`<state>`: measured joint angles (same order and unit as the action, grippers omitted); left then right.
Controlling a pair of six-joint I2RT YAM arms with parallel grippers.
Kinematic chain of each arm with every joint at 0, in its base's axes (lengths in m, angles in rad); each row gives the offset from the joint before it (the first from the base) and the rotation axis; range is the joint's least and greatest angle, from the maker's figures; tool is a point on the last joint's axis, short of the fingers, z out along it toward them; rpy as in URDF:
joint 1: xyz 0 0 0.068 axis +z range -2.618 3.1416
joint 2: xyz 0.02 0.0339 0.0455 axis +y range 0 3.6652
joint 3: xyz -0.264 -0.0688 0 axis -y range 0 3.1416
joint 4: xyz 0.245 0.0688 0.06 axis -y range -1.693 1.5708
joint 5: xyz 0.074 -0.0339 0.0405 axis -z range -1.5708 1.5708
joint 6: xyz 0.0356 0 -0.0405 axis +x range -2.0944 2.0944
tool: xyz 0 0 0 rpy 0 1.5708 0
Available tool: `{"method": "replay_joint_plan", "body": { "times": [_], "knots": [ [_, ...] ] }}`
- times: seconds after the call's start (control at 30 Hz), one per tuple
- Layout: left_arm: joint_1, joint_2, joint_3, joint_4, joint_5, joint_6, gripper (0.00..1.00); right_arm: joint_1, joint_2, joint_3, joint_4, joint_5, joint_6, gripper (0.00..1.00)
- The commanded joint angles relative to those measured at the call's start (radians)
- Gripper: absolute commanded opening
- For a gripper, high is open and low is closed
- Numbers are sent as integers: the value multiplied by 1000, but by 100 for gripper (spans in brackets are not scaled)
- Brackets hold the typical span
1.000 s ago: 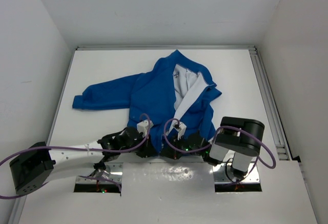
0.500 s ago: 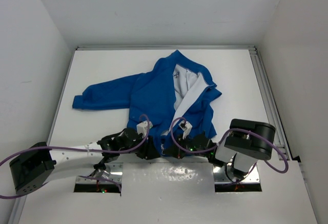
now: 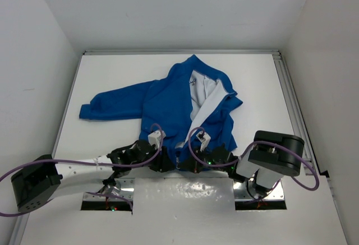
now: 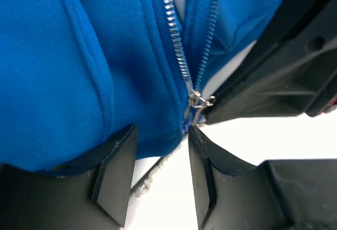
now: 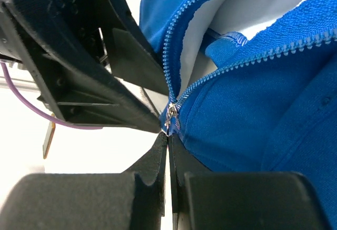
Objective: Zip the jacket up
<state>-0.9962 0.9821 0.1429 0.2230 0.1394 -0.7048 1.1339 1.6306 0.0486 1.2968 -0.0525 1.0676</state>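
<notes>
The blue jacket lies front up on the white table, open at the chest with its pale lining showing. Its hem points toward the arm bases. Both grippers meet at the bottom of the zipper. My right gripper is shut on the small metal zipper pull, which hangs from the slider where the two rows of teeth join. My left gripper stands open right beside it, with the hem edge of the jacket between its fingers and nothing pinched. The slider sits just above its right finger.
The jacket's right sleeve stretches toward the left wall. A metal rail runs along the table's right edge. Purple cables loop over both wrists. The right gripper's fingers crowd the left wrist view.
My left gripper has opened beside the zipper's bottom. The right arm's elbow has swung right and nearer, and its gripper stays shut at the pull.
</notes>
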Motion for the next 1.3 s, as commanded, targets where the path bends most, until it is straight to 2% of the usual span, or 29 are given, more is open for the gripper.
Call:
{"method": "replay_joint_plan", "body": {
  "times": [0.0, 0.17, 0.53, 0.63, 0.67, 0.77, 0.97, 1.07, 1.13, 1.27],
  "knots": [
    [-12, -2, 23, 19, -55, 31, 41, 4, -31, -38, 380, 3, 12, 0],
    [-12, 46, 34, 70, -43, 45, 41, 3, -31, -36, 378, -7, 17, 0],
    [-12, 96, 29, 212, 69, 51, 25, 4, -22, -27, 386, -10, 29, 0],
    [-12, 104, 33, 223, 91, 50, 15, 4, -23, -24, 387, -4, 35, 0],
    [-12, 105, 34, 222, 92, 54, 8, 4, -23, -18, 386, -4, 35, 0],
    [-12, 105, 21, 231, 86, 48, 0, 4, -26, -15, 387, -1, 45, 0],
    [-13, 95, -11, 194, 52, 44, 0, 4, -93, 7, 386, 49, 84, 0],
    [-31, 87, -19, 150, 23, 47, 0, 4, -156, 40, 334, 130, 110, 0],
    [-51, 82, -28, 125, -14, 41, 0, 3, -198, 75, 230, 189, 130, 0],
    [-67, 49, -42, 113, -18, 33, 0, 1, -299, 158, 11, 418, 131, 0]
  ]
}}
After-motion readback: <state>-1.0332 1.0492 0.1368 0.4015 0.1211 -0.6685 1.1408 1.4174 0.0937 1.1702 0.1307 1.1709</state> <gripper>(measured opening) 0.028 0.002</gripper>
